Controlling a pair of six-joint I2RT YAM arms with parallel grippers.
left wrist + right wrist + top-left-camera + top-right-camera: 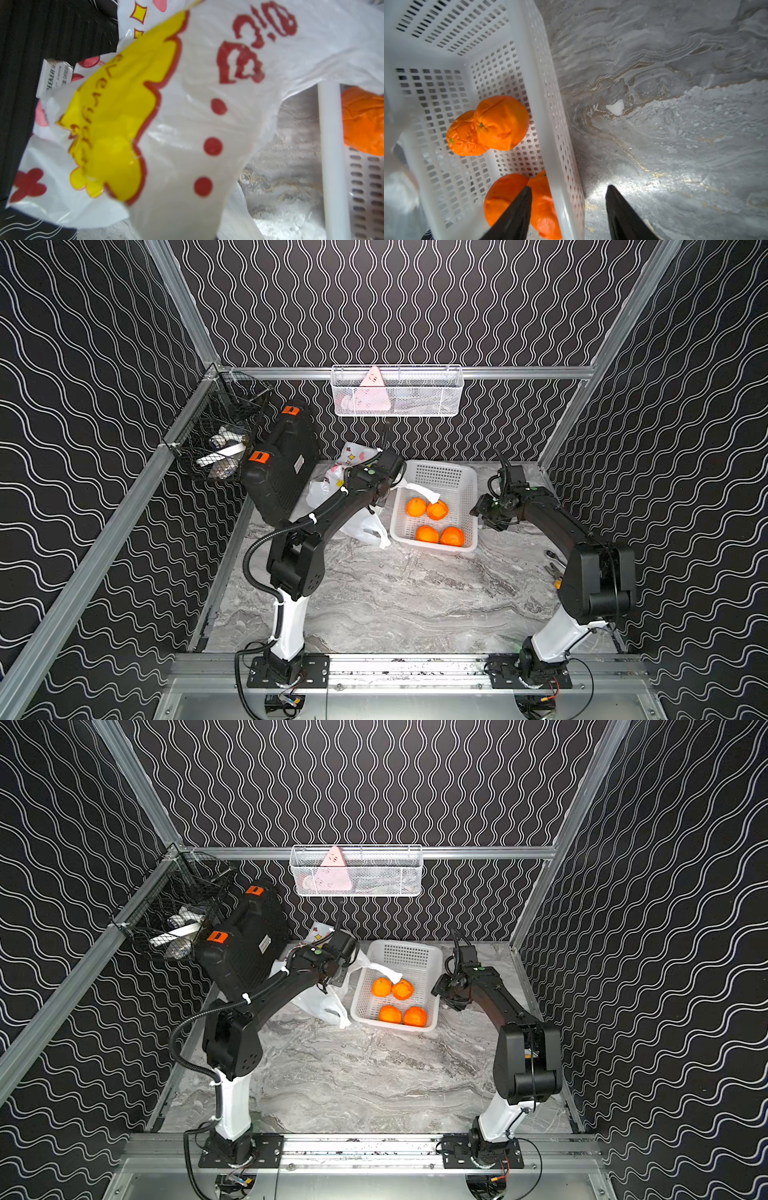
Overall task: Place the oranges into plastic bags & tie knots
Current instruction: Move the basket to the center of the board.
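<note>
Several oranges point(427, 534) point(390, 1014) point(502, 122) lie in a white perforated basket point(440, 477) point(550, 104) at the back of the table. To its left the plastic bag point(365, 526) point(324, 1006), white with yellow and red print, is partly lifted. My left gripper point(382, 498) point(332, 979) is shut on the bag. The bag point(187, 124) fills the left wrist view and hides the fingers. One white handle strip point(419, 489) hangs over the basket. My right gripper point(477, 512) point(569, 187) is open, its fingers on either side of the basket's right wall. No knots show.
A black tool case point(282, 464) leans at the back left, close behind the bag. A black wire basket point(216, 439) hangs on the left rail and a white wire basket point(397, 391) on the back rail. Hand tools point(555, 564) lie by the right edge of the marble tabletop point(395, 593).
</note>
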